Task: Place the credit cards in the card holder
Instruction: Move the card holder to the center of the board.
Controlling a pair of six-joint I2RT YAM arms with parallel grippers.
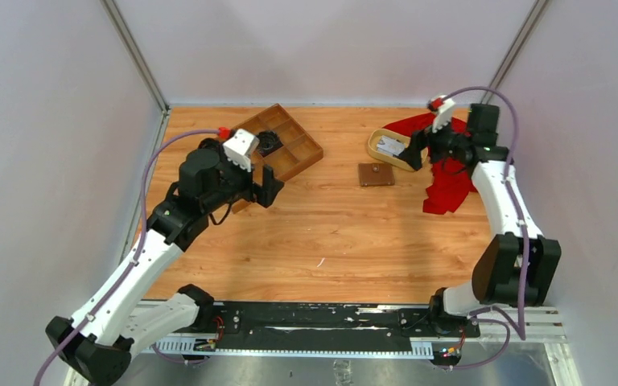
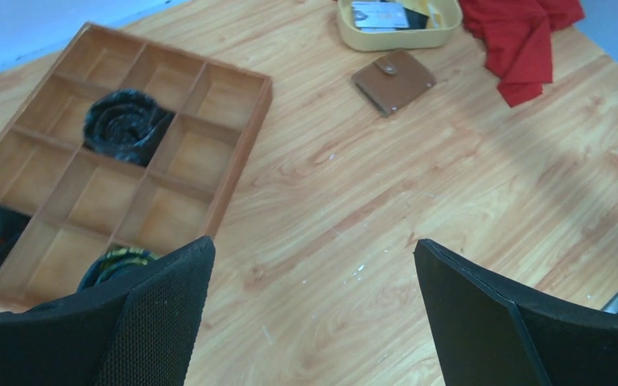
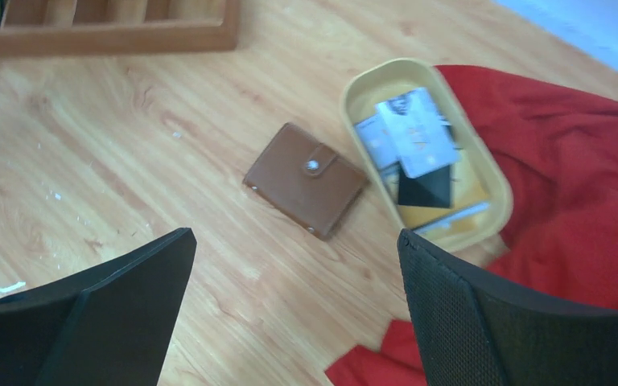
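- My right gripper [image 3: 296, 241] has its two black fingers [image 3: 105, 314] lowest in its wrist view, spread wide with nothing between them, hanging above the table [image 3: 129, 145].
- My left gripper [image 2: 312, 257] also stands wide open and holds nothing.
- My left finger [image 2: 129, 314] hides part of a dark roll in the near corner of the wooden tray [image 2: 241, 153]. Another roll is cut off at the picture's edge, and one roll [image 2: 125, 125] shows whole.
- The red cloth [image 3: 579, 161] is cut off by the frame and by my right finger.
- The credit cards [image 3: 416, 133] lie stacked in the yellow dish [image 3: 352, 87]. A whitish one on top covers the others, and its print is too blurred to read. Its long side runs roughly along the dish's length, and a dark card pokes out beneath it.
- The card holder [image 3: 306, 179] lies closed on the table just beside the dish, snap button up. It sits diagonally in my right wrist view, its tab edge towards the dish. It is clearly oblong, with its long axis along the tab edge.
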